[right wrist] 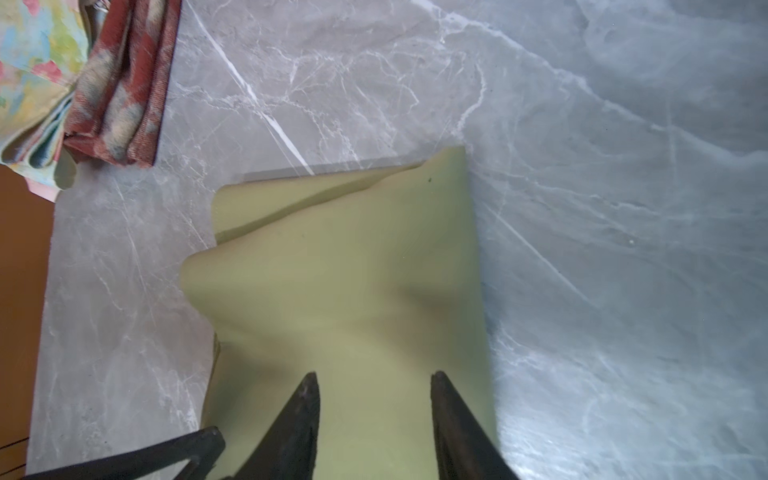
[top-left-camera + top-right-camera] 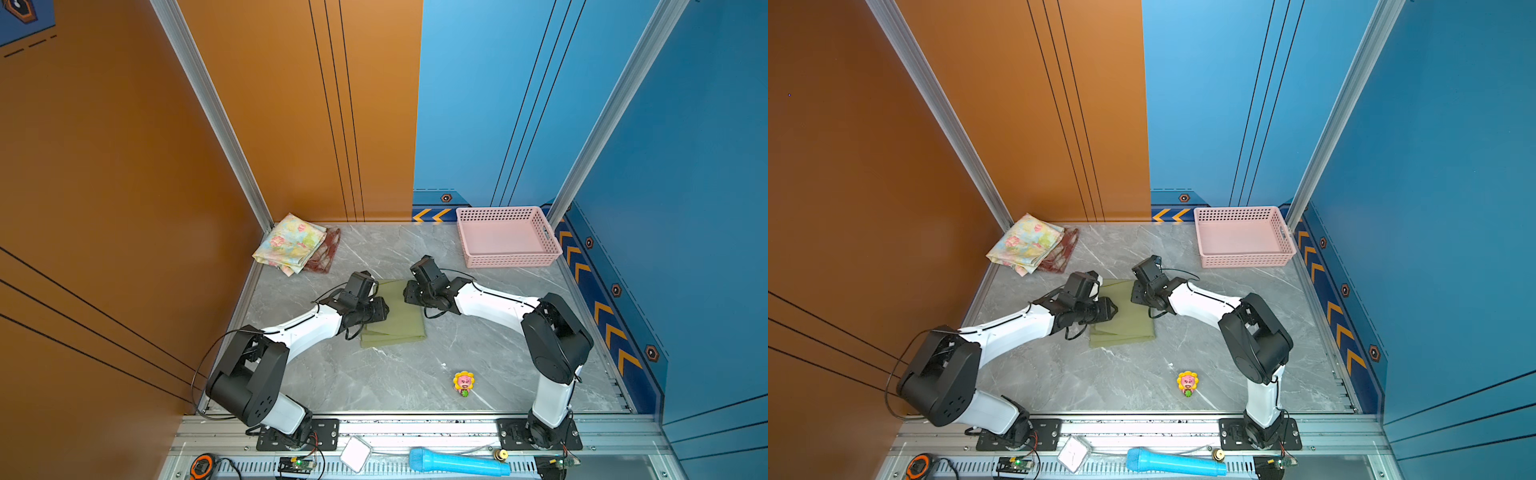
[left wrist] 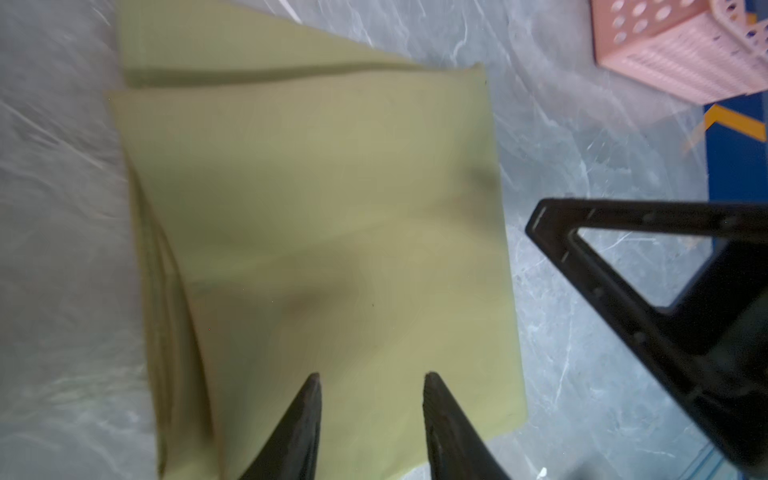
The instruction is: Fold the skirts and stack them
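Olive skirt (image 2: 395, 322) lies folded in the middle of the surface (image 2: 365, 382), well apart from the other two. Both hands are over it from opposite sides. The left hand (image 2: 380, 309) is above its left edge. In its wrist view the tips (image 3: 372, 376) stand a moderate way apart with bare cloth between them, gripping nothing. There the olive skirt (image 3: 311, 208) shows stacked layers along one side and a lower layer sticking out past the top one.

The right hand (image 2: 407, 293) is over the skirt's far right part. Its tips (image 1: 374, 374) are likewise parted, with only cloth showing in the gap. In that view the top layer of the olive skirt (image 1: 340, 282) ripples and stands a little off the layer under it.

Floral skirt (image 2: 289, 243) lies folded in the far left corner on top of the plaid skirt (image 2: 326, 255), which pokes out on its right. A pink basket (image 2: 509, 261) stands in the far right corner. A small flower toy (image 2: 463, 383) lies nearer the front.
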